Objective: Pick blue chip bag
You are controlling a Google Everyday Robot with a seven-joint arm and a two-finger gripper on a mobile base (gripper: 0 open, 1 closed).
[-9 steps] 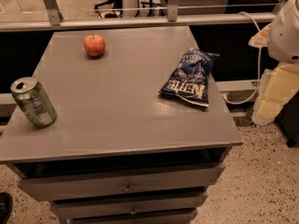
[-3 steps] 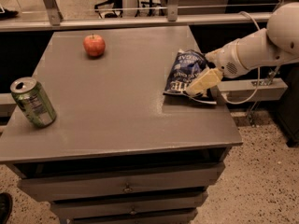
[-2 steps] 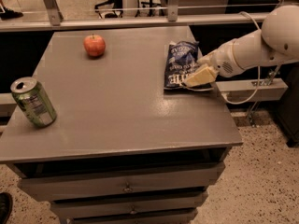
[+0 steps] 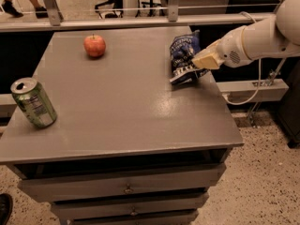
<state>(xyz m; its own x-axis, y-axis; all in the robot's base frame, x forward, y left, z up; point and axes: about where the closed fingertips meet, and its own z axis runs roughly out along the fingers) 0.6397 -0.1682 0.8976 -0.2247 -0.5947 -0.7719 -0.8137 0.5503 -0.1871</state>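
The blue chip bag [image 4: 183, 56] is a crinkled dark navy bag with white lettering at the right edge of the grey table [image 4: 122, 116]. It stands tilted up, its lower end still near the tabletop. My gripper [image 4: 200, 62] reaches in from the right on a white arm and is shut on the bag's right side. The cream-coloured fingers [image 4: 207, 60] cover part of the bag.
A red apple [image 4: 94, 45] sits at the back left of the table. A green soda can [image 4: 33, 102] stands upright near the left edge. Drawers [image 4: 126, 189] are below the tabletop. A metal rail [image 4: 140, 21] runs behind the table, and a white cable [image 4: 243, 97] hangs at the right.
The arm came in from the right and closed on the bag. The bag went from lying flat to bunched and tilted up, shifted slightly toward the back.
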